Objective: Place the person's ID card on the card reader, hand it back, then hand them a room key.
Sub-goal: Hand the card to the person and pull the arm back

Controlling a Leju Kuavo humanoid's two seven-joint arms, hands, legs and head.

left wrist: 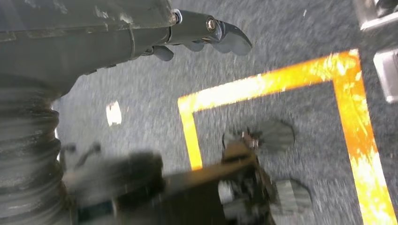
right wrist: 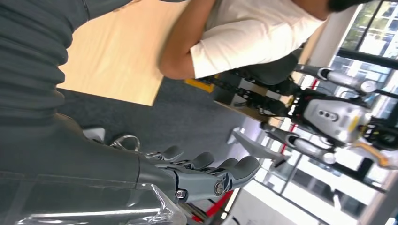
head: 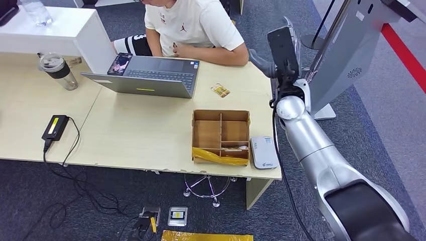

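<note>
The robot's right hand (head: 281, 52) hangs raised past the right end of the pale wooden table (head: 130, 135), fingers loosely spread, holding nothing. The left hand (left wrist: 206, 35) hangs empty over carpet. One small yellowish ID card (head: 220, 90) lies before the seated person (head: 193, 25); one white card reader (head: 263, 152) sits beside one cardboard divider box (head: 221, 135). Picking up the card seems the step in hand: next, reach left and down.

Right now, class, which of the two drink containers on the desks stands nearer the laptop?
The dark-lidded tumbler on the wooden desk, just left of the laptop; the clear water bottle stands farther back on the white counter.
</note>
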